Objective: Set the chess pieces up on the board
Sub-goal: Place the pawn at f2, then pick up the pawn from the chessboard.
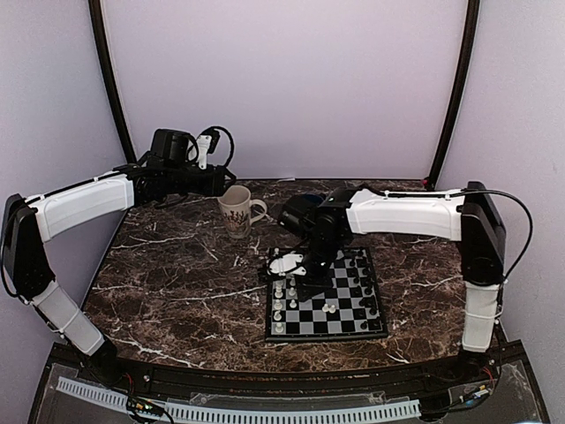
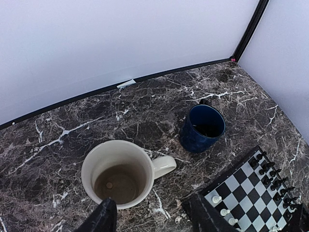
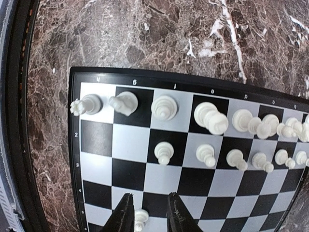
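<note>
View from above: the board (image 1: 349, 314) lies on the marble table (image 1: 177, 291) in front of the right arm, right of centre. The right gripper (image 1: 307, 269) hangs over the board's far left corner. Its body covers its fingertips and several squares, so we cannot read the jaws here. White pieces (image 1: 279, 305) line the left edge and black pieces (image 1: 357, 265) the right, but they are too small to identify by type. The left gripper (image 1: 219, 181) is held at the far left, just beside the cream mug (image 1: 237, 212).

Left wrist view: only the fingertips (image 2: 104, 217) enter the bottom edge. The jaws stand well apart, with bare marble between them. The cream mug sits upright just ahead of the left finger and has a pale speck on its floor that we cannot identify. The blue mug (image 2: 203, 128) stands farther back. The frame edge cuts off the near part of the board.

Right wrist view: a back row and a pawn row of white pieces run along the board's edge, crowding and blurring toward the right. The right gripper's jaws stand slightly apart. One white pawn (image 3: 141, 218) stands on the board between them, close against one finger and clear of the other. Its head points toward the bottom edge.
</note>
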